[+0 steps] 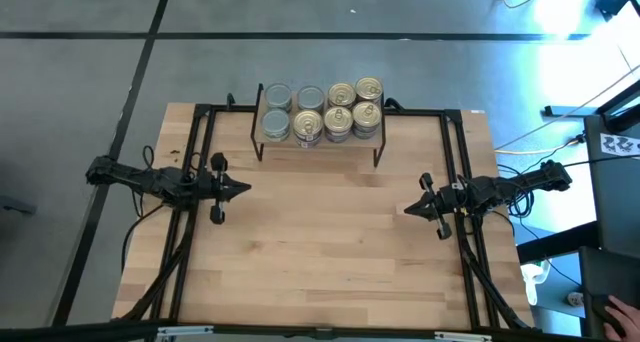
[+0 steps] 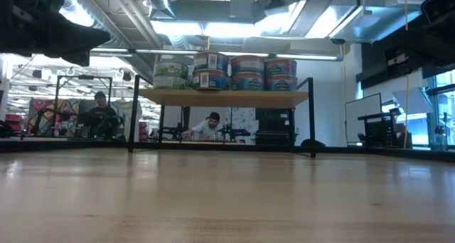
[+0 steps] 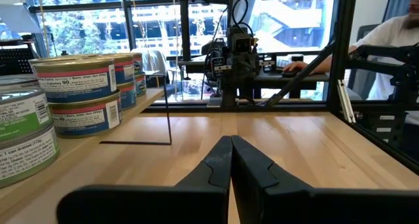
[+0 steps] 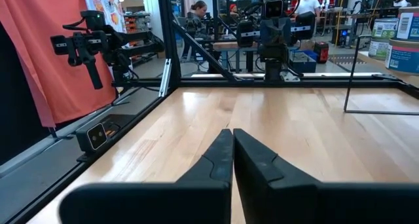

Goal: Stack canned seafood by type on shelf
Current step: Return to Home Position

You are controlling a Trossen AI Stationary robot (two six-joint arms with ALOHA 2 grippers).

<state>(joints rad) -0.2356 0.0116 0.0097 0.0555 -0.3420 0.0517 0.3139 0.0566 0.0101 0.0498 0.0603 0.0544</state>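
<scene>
Far edge of table [image 1: 320, 267], 12 o'clock: shelf [image 2: 224, 98] stands on thin black legs and carries all the tins [image 1: 338, 121] in view.
Lid count, high view: eight, in two rows of four.
Silver-grey lids [image 1: 277, 95]: three, at the shelf's 9 o'clock end.
Gold lids [image 1: 368, 88]: five, filling the 3 o'clock end plus one more place in the near row.
Tiers, low view: four stacks show, each two tins high. One end stack is green-labelled [image 2: 170, 72]; the other three are blue and pink [image 2: 247, 72]. The rear row is hidden, so the total cannot be told.
Left gripper [image 1: 243, 190]: at 9 o'clock, tip pointing to 3 o'clock. Jaws pressed together with no gap, gripping nothing, well apart from the shelf.
Right gripper [image 1: 408, 209]: at 3 o'clock, tip pointing to 9 o'clock. Jaws likewise pressed together and empty.
</scene>
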